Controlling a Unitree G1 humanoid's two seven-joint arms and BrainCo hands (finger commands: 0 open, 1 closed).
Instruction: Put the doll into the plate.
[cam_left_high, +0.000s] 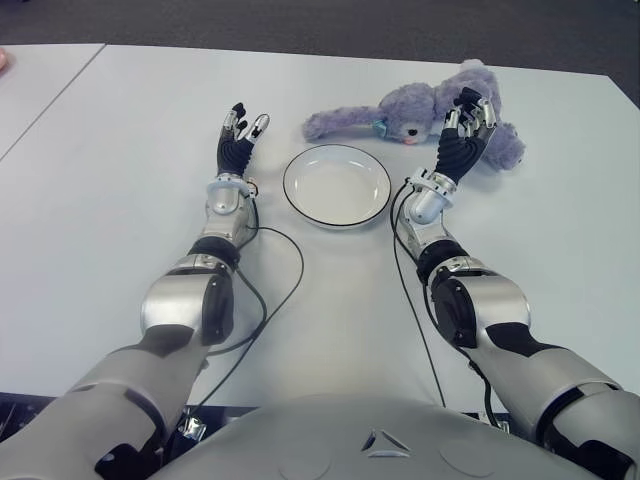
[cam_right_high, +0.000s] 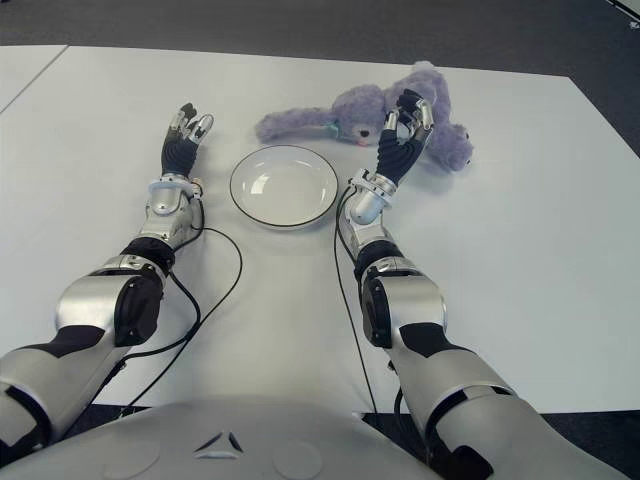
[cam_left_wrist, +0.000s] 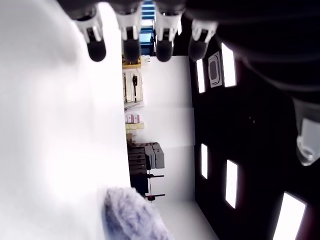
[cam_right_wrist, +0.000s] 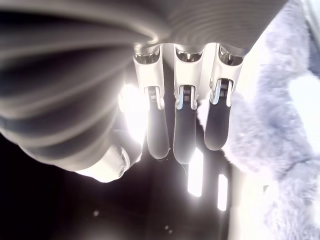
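A purple plush doll (cam_left_high: 415, 108) lies on its side on the white table, just beyond a white plate (cam_left_high: 337, 190) with a dark rim. My right hand (cam_left_high: 468, 112) is raised over the doll's body, fingers partly curled, holding nothing. The right wrist view shows its fingers (cam_right_wrist: 185, 135) partly bent, with the doll's fur (cam_right_wrist: 280, 150) close beside them. To the left of the plate, my left hand (cam_left_high: 245, 124) stays idle with its fingers extended. The doll's fur (cam_left_wrist: 130, 215) also shows far off in the left wrist view.
The white table (cam_left_high: 120, 200) meets a second table at a seam (cam_left_high: 55, 95) on the far left. Dark floor (cam_left_high: 300, 20) lies past the far edge. Black cables (cam_left_high: 285, 270) trail on the table beside both forearms.
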